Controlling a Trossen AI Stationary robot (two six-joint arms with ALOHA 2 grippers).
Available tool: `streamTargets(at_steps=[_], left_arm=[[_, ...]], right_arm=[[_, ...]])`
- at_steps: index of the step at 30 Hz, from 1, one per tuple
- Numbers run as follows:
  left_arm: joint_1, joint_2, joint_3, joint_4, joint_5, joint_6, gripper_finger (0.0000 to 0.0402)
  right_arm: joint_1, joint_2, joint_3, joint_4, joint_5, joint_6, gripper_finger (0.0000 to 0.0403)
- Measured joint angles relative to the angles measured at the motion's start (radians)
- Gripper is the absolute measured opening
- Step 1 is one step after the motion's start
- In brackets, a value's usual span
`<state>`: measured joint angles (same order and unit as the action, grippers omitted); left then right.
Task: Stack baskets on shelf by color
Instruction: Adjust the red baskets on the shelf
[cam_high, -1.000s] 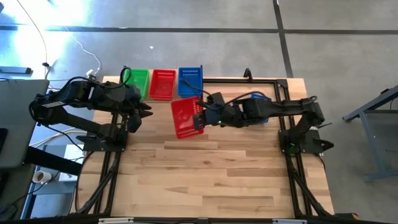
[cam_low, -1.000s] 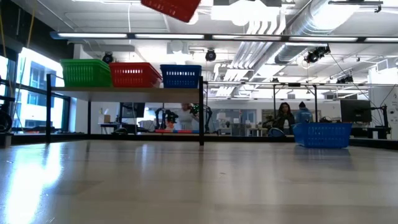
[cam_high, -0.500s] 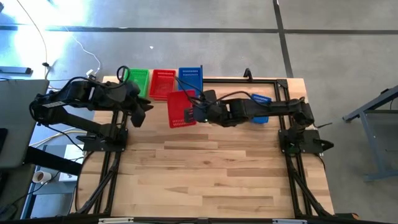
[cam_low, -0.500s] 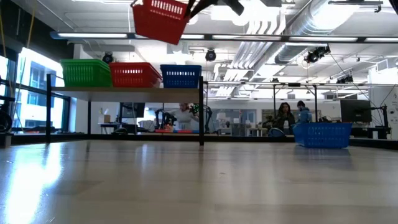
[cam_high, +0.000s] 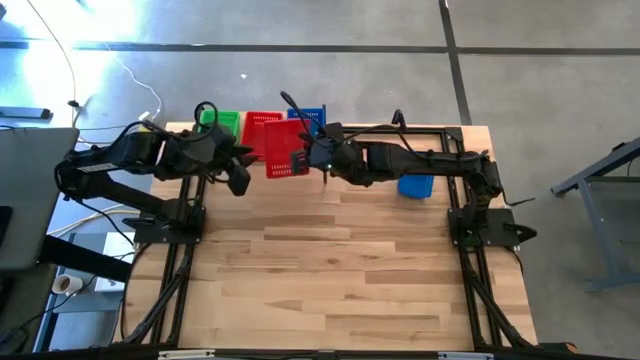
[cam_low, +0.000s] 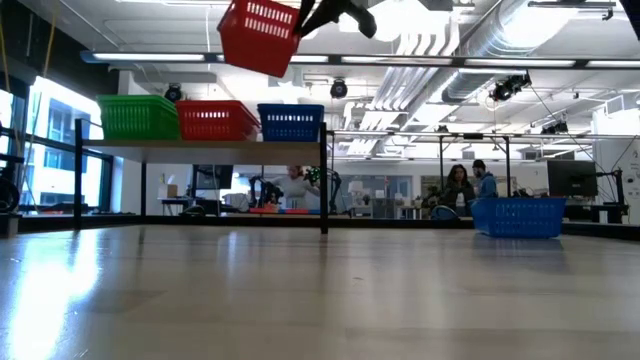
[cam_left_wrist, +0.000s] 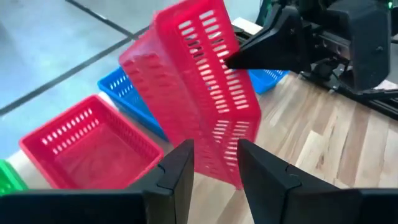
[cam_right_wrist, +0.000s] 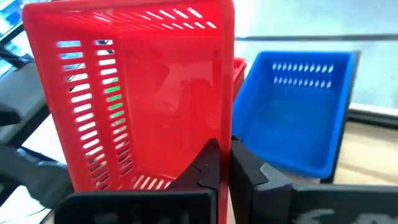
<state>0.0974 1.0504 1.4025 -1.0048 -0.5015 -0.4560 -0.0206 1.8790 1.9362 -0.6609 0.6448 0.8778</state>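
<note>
My right gripper (cam_right_wrist: 219, 167) is shut on a red basket (cam_high: 285, 158), carried high above the table (cam_low: 258, 35) just in front of the shelf (cam_low: 200, 143). On the shelf rest a green basket (cam_low: 137, 116), a red basket (cam_low: 215, 120) and a blue basket (cam_low: 290, 121), side by side on their bottoms. Another blue basket (cam_high: 415, 185) stands on the tabletop at the right. My left gripper (cam_left_wrist: 214, 180) is open and hovers left of the carried basket (cam_left_wrist: 199, 93), touching nothing. My right gripper pinches one long side wall of the red basket at its rim (cam_right_wrist: 231, 134), one finger inside and one outside. It comes roughly level from the table's right. The basket is lifted clear and tilted, its open side turned toward the gripper.
A black metal frame (cam_high: 440, 128) borders the far and right sides of the tabletop. The near half of the wooden tabletop (cam_high: 330, 280) holds nothing. People (cam_low: 460, 185) are in the room far behind the table.
My right gripper has carried the red basket toward the table's far-left, from mid-table to just before the shelf's red basket, staying shut on it. The basket has tipped further and come lower into the low view. My left gripper has shifted slightly right, toward the basket.
</note>
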Motion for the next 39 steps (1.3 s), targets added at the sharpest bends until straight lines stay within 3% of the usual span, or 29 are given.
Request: streamTargets(at_steps=[13,26,39], left_arm=[[0.000,0.017,0.000,0.075,-0.077,0.096,0.0113],[0.000,0.040,0.000,0.198,-0.196,0.077,0.0113],[0.010,0.064,0.000,0.225,-0.370,0.066,0.0113]], right_arm=[[0.016,0.000,0.000,0.109,0.222,-0.268,0.0000],[0.016,0.000,-0.001,0.324,0.246,-0.544,0.0000],[0.017,0.000,-0.001,0.381,0.167,-0.573,0.0000]])
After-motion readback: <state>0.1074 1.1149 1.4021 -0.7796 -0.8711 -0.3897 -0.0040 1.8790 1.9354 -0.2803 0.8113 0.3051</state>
